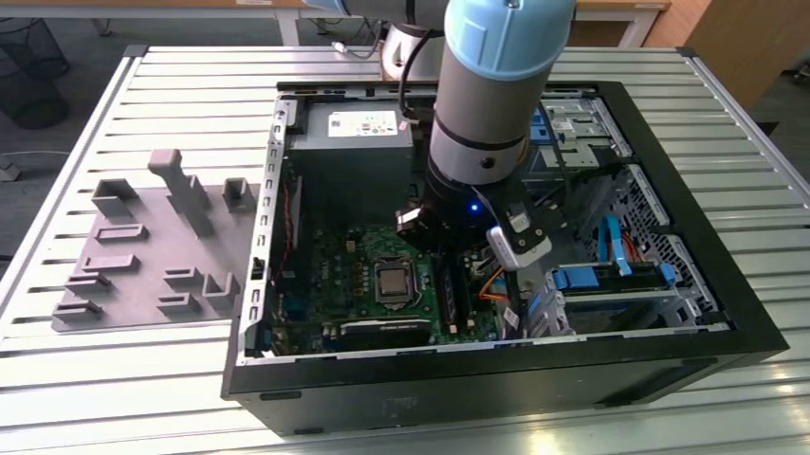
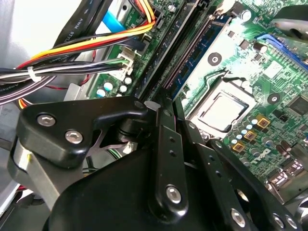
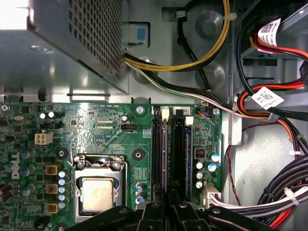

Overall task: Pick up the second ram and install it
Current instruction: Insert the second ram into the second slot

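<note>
My gripper (image 3: 169, 204) is low over the motherboard (image 3: 110, 130), fingers pinched on the 2nd ram (image 3: 166, 159), right under my tips, edge-on in a black slot (image 3: 156, 154). CPU (image 3: 98, 195) sits beside me. Step: seating it, I think. Needs straight push.

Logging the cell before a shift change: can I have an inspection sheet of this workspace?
Surface: slatted metal table, carrying an open computer case.
Job's things: ram stick standing in a motherboard slot beside the CPU socket.
Clutter: grey fixture blocks on the table, exterior view's left of the case.
Grippers: gripper low over the slots' end; grasp cannot be told.
Cables: bundled wires lie beside the motherboard.
Surroundings: mesh bin on the floor.
</note>
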Motion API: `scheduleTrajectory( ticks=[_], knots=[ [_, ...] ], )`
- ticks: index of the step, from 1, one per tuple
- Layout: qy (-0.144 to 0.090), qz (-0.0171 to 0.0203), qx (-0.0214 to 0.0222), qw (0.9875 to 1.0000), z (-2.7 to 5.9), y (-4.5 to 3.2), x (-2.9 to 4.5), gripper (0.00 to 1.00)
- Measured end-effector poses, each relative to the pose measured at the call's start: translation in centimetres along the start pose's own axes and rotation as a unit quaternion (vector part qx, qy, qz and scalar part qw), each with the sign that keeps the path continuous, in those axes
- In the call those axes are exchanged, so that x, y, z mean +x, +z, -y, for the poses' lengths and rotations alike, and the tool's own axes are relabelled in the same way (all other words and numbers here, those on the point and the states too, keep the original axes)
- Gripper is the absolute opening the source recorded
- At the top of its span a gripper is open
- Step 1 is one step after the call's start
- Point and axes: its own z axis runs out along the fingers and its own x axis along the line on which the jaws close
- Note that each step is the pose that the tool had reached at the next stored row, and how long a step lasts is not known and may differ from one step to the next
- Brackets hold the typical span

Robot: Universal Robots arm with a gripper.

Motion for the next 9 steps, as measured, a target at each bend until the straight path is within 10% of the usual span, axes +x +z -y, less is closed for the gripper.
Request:
scheduleTrajectory(
  ticks=[9],
  knots=[
    [0.000, 0.0000, 0.0000, 1.0000, 0.09, 0.02, 0.00, 0.14]
  ],
)
